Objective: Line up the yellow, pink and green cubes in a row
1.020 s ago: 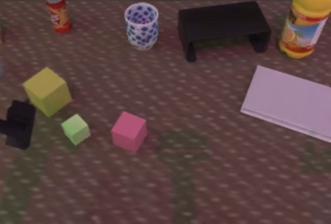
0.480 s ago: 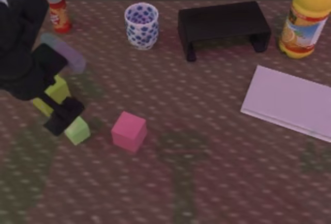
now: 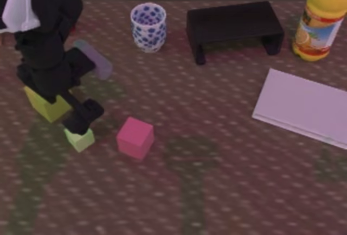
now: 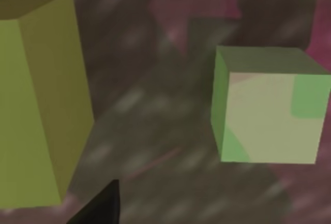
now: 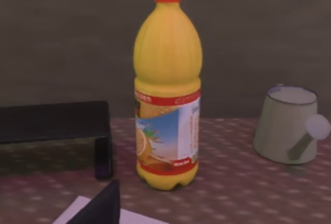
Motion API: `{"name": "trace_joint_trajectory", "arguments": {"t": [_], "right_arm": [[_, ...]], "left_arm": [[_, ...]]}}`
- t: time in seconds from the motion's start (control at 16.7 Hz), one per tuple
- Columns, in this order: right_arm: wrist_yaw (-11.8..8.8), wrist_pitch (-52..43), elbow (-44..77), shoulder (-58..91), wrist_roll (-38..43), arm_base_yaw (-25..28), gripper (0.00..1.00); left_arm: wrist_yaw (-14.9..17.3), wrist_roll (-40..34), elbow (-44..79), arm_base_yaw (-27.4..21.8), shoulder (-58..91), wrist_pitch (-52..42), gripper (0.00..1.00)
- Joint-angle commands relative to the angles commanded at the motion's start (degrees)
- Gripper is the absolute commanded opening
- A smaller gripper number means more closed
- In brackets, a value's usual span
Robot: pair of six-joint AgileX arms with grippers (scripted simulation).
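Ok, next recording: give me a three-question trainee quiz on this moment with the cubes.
1. True or false: the pink cube touches the green cube.
2. Multiple choice: the left gripper is poised over which thing? A) the spotted cup B) the green cube C) the black stand
3. Fill in: the orange juice bottle stands at the table's far ____ corner in the top view.

Key: 1 false, a gap of cloth lies between them. 2 B, with the yellow cube just beside it. 3 right.
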Motion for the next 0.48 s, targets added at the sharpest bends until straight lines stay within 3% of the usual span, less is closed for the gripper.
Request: {"name": "trace_joint_trajectory", "arguments": {"t": [0.48], "right_arm": [[0.0, 0.0, 0.0, 0.0, 0.0, 0.0, 1.0]], "left_arm": [[0.01, 0.13, -2.42, 0.11, 1.89, 4.22, 1.0]]}}
